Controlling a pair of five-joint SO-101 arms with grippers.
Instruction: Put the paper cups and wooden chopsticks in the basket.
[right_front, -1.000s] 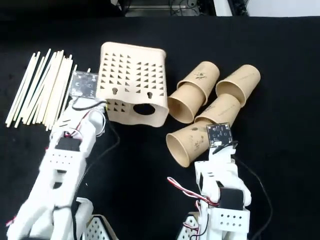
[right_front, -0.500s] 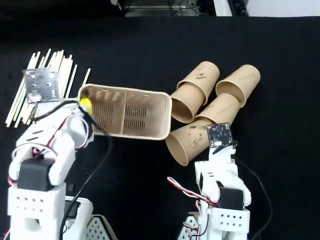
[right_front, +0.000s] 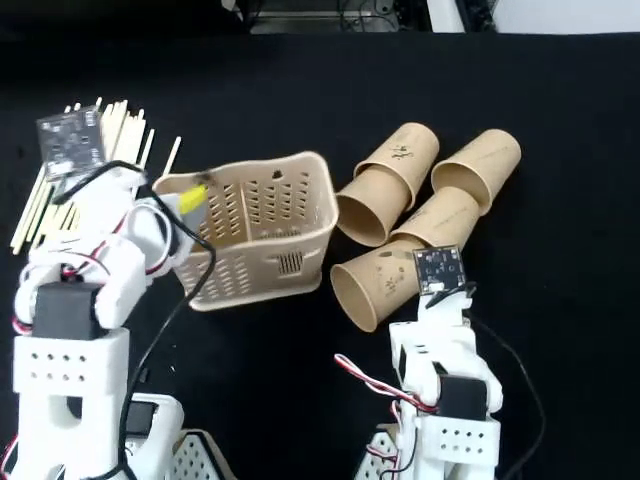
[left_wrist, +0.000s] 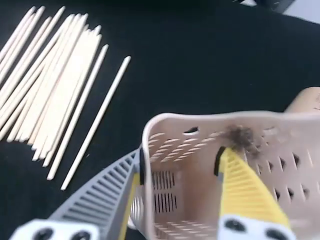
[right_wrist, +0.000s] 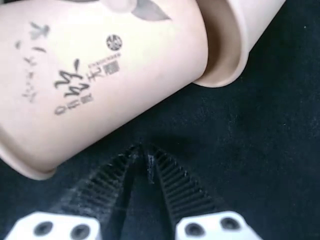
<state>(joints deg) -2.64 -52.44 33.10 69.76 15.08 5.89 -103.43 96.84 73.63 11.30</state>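
We see our left gripper (left_wrist: 180, 157) opening around a wall of the basket (right_front: 270, 225). Our right gripper (right_wrist: 148, 159) sits closed, empty, beside a paper cup (right_wrist: 100, 75).

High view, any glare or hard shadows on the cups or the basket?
High view: even light, no glare on the brown paper cups or the beige perforated plastic basket; the black cloth swallows shadows. Right wrist view: one cup's mouth is shaded inside.

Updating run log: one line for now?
left gripper: opening around basket wall | right gripper: shut, by paper cups | chopsticks: outside basket
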